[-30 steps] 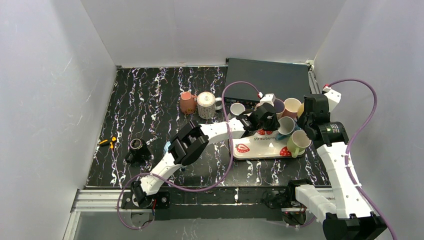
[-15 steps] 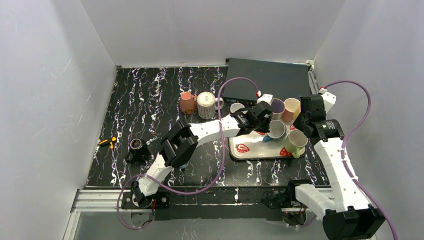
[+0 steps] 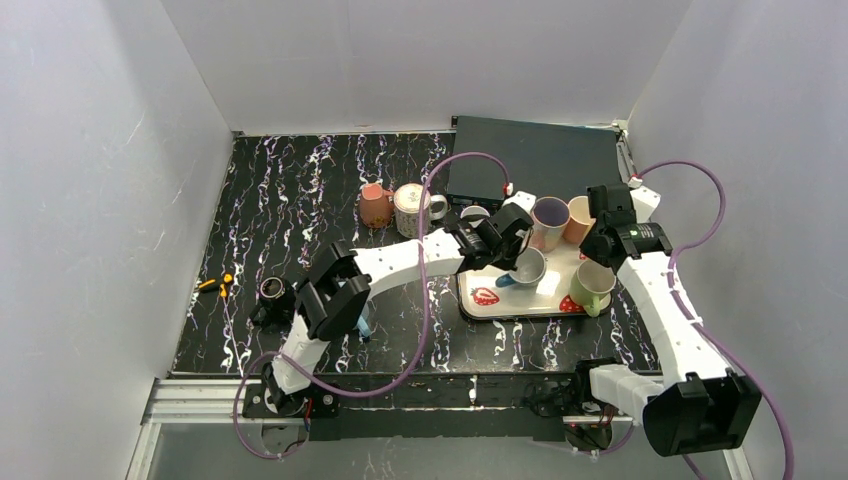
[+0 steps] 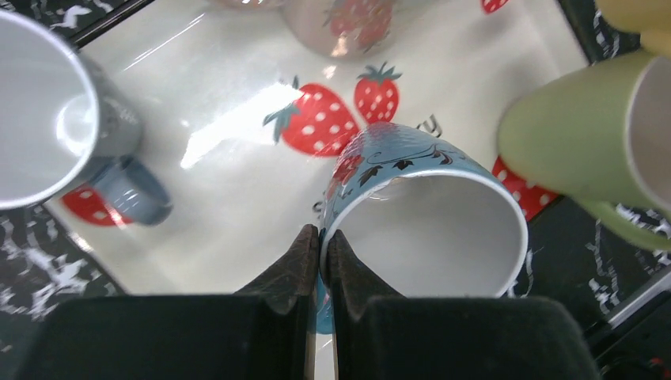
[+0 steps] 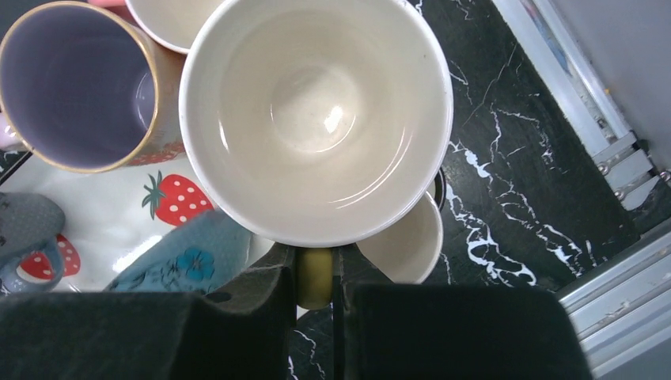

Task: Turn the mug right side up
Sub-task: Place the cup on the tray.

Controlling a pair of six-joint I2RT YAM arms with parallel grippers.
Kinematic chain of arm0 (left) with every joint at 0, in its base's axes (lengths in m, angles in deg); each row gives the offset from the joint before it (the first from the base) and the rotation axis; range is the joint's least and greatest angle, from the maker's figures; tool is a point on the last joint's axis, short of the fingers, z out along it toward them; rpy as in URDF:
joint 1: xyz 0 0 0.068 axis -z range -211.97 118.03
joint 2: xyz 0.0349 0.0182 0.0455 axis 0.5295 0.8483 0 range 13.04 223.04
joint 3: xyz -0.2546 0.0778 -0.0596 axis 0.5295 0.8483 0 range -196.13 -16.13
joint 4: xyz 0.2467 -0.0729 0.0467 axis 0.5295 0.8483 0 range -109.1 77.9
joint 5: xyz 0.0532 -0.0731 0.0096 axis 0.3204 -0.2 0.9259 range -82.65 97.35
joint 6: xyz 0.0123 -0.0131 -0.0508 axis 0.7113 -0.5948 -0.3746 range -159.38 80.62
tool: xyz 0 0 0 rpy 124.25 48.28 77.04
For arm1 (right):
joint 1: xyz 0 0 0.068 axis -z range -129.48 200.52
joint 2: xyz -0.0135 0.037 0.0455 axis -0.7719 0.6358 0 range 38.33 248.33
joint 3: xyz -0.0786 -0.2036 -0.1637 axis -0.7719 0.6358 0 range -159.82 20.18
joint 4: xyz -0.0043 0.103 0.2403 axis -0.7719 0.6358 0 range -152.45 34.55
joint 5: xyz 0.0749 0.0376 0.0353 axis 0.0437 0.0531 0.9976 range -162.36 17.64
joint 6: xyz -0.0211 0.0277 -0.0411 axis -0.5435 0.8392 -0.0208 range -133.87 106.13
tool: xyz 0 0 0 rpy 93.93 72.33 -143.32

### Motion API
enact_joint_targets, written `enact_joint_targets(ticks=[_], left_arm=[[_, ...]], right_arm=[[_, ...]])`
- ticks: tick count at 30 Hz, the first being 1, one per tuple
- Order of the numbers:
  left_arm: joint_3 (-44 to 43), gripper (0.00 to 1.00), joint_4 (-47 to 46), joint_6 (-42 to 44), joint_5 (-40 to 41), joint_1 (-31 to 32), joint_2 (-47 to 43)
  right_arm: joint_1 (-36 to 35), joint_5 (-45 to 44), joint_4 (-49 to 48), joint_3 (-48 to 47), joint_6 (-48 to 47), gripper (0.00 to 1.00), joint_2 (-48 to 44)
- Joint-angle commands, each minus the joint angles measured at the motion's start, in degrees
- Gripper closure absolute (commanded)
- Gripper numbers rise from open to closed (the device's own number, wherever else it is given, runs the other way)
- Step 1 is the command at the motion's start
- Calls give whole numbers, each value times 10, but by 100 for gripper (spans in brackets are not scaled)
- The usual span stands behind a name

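Blue mug (image 4: 396, 158) rim pinched in left pincer (image 4: 320, 235); right pincer (image 5: 315, 273) clamps green mug (image 5: 316, 119) handle.

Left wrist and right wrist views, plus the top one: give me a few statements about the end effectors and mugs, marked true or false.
1. The left end effector is shut on the rim of the blue floral ceramic mug. True.
2. The right end effector is open and holds nothing. False: it is shut on the handle of the green ceramic mug.
3. The blue floral ceramic mug is over the white strawberry-print tray. True.
4. The pink ceramic mug stands on the tray. False: it stands on the black marbled table, to the left of the tray and apart from it.
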Motion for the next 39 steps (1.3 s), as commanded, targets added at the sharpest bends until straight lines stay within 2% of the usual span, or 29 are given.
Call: enact_joint_targets(ticks=[1,8,17,31,39], left_arm=[[24,100,37,61,18,2,-93],[14,100,103,138,10,2,-134],[15,100,127,192,-15,1,-157],[17,100,125,201,-38,-3,-156],[15,100,122,198,-44,-5,-153]], right_arm=[[3,-31,-6,-26,57,99,20],[4,-40,19,-40,127,99,58],[12,-24,40,-62,204,99,124],[17,-12,48,-100,234,99,199],[17,-17,61,-121,240,99,168]])
